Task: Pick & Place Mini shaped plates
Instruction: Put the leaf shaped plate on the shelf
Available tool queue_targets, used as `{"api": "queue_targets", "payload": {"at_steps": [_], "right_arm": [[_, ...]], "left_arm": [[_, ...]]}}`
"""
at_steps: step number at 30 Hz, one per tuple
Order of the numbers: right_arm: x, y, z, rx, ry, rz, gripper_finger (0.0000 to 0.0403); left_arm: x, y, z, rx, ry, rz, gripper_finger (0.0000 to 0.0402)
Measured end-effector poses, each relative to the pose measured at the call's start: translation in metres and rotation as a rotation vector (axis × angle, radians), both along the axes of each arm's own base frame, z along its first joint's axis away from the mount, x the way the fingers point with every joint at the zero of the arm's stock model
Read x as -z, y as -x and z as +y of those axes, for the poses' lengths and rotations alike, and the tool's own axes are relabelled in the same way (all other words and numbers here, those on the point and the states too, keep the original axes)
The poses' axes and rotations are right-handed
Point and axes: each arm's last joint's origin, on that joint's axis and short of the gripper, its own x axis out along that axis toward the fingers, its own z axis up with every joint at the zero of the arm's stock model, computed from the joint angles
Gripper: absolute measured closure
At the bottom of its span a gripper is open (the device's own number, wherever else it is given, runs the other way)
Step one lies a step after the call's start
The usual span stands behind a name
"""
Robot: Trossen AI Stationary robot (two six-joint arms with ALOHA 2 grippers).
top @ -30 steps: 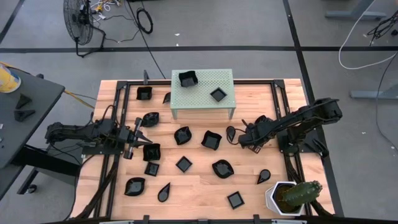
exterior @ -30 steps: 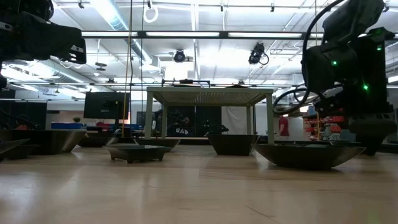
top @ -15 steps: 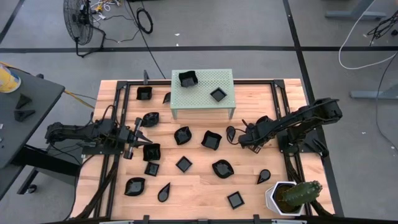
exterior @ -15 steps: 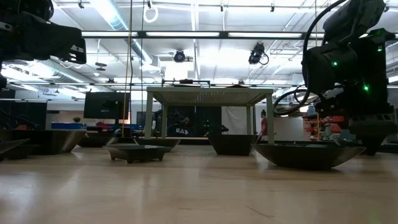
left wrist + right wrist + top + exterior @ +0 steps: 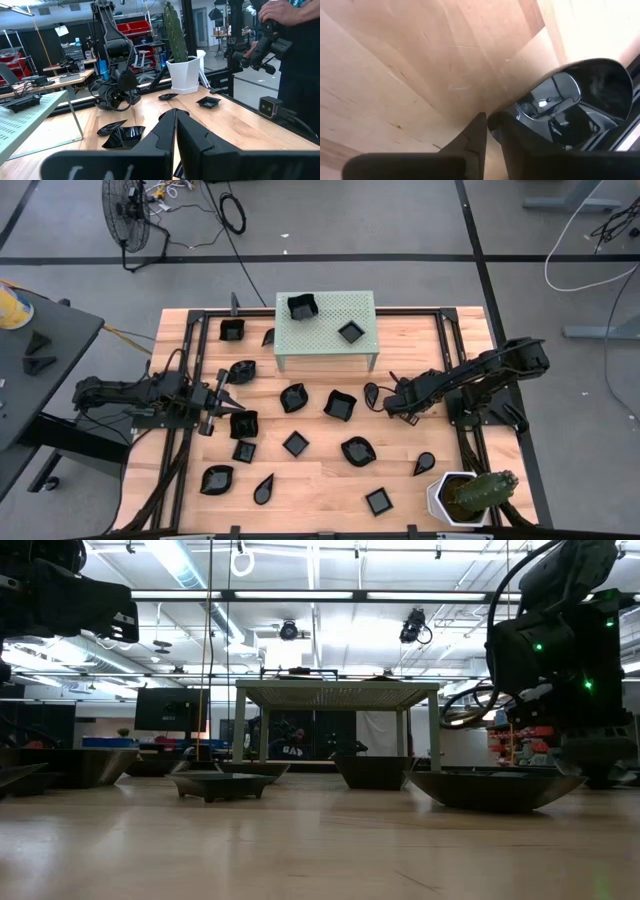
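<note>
High view showed you sixteen glossy black mini shaped plates (image 5: 339, 404): two on the green stand (image 5: 325, 340), fourteen scattered over the table (image 5: 415, 340), whose widest bare wood lay right of the stand. Your right gripper (image 5: 385, 402) had its fingers pinched nearly together on the rim of a teardrop plate (image 5: 372, 393) mid-table. Your left gripper (image 5: 222, 395), closed and empty, waited near the left rail.

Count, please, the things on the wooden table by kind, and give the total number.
black mini plates: 16 (2 on the stand, 14 on the table)
green perforated stand: 1
white cactus pot: 1
Total: 18
</note>
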Motion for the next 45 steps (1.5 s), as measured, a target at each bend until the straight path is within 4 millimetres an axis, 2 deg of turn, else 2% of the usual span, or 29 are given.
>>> {"api": "queue_targets", "payload": {"at_steps": [7,26,39,45], "right_arm": [[-0.001,0.000,0.000,-0.001,0.000,0.001,0.0363],[-0.017,-0.011,0.002,-0.005,-0.007,0.009,0.0364],[-0.019,-0.011,0.002,-0.012,-0.009,0.013,0.0364],[-0.035,-0.006,0.008,-0.050,-0.040,-0.023,0.0364]], "left_arm": [[0.000,0.000,0.000,0.000,0.000,0.000,0.0378],[0.000,0.000,0.000,0.000,0.000,0.000,0.0378],[0.000,0.000,0.000,0.000,0.000,0.000,0.0378],[0.000,0.000,0.000,0.000,0.000,0.000,0.0378]]}}
